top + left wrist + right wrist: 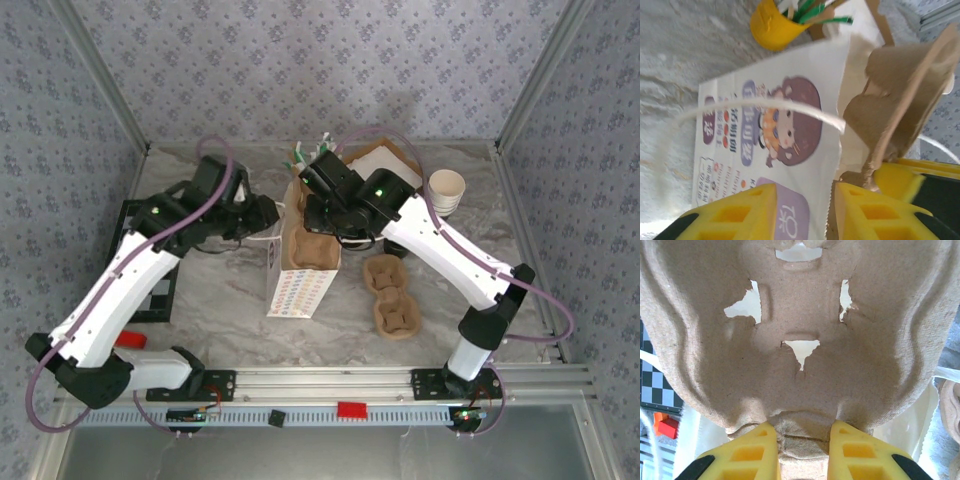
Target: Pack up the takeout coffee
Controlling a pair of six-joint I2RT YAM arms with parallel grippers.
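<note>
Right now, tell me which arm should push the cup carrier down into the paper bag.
Right. The right fingers clamp the pulp carrier at its edge, and it already stands in the mouth of the bag. The left fingers only straddle the bag rim, better kept there to steady it.

Looked down from high behind the near edge onto the whole table [230, 290]. From the left wrist, peered close across the printed bag [785, 130] toward its open mouth. From the right wrist, sat almost against the carrier [800, 340]. Shared bag and carrier across all three.
</note>
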